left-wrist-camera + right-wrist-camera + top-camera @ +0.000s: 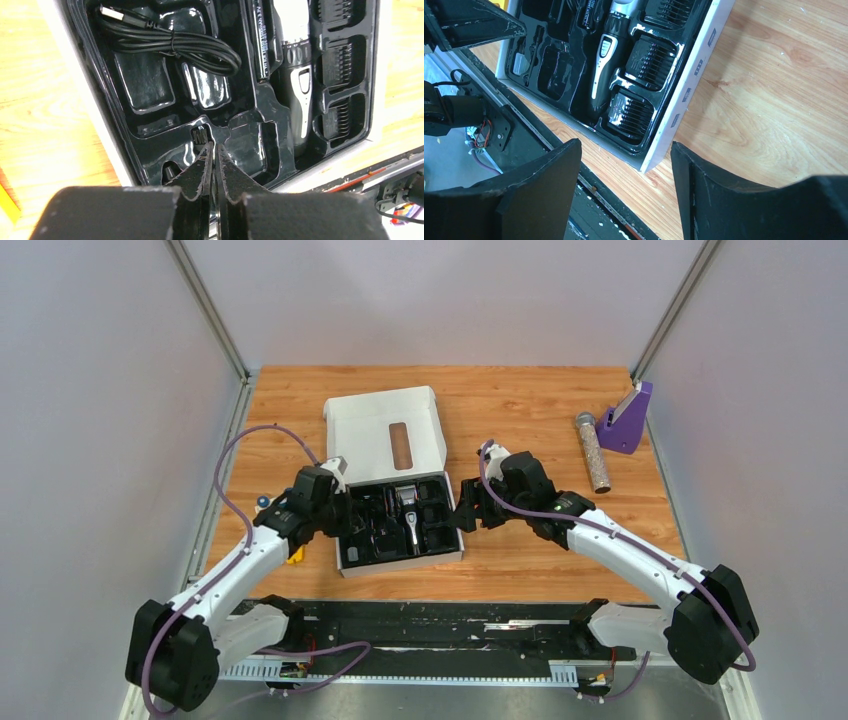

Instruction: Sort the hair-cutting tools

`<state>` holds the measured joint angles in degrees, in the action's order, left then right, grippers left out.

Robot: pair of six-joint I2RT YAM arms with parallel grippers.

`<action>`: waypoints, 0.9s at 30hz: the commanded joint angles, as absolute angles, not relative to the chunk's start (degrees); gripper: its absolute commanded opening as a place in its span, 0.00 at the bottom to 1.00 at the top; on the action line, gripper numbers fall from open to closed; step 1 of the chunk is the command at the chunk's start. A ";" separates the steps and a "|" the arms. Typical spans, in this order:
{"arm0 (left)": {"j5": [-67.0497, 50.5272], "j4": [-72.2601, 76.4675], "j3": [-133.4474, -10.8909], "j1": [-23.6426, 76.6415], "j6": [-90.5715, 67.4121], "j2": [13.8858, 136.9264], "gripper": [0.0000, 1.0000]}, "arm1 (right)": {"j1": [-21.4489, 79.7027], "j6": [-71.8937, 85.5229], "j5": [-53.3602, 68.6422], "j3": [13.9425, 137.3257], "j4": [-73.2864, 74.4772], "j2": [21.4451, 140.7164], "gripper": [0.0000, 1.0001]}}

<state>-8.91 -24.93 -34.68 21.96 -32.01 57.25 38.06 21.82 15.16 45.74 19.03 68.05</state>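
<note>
Black moulded tray (150,85) in white box (372,428) on bench (530,400) | clipper (295,60), coiled cord (175,42), comb guards (649,57) seated in slots | left claw (214,150) pressed together above tray | right claw (624,146) spread over box corner

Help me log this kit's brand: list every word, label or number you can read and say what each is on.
White print along the black tube beside the clipper: too blurred to read.
Small dark marks on the white box's side wall: too small to read.
No other text or numbers show in any view.
</note>
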 commanded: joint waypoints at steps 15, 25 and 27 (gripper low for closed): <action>-7.90 -25.99 -37.87 23.50 -31.95 64.18 0.00 | 38.06 20.92 15.20 46.58 17.23 66.97 0.67; -5.18 -28.88 -39.35 25.95 -31.62 67.11 0.00 | 38.03 20.92 15.21 46.49 17.23 67.06 0.67; -4.58 -29.41 -39.66 26.48 -31.62 67.59 0.00 | 38.03 20.92 15.21 46.58 17.23 67.31 0.67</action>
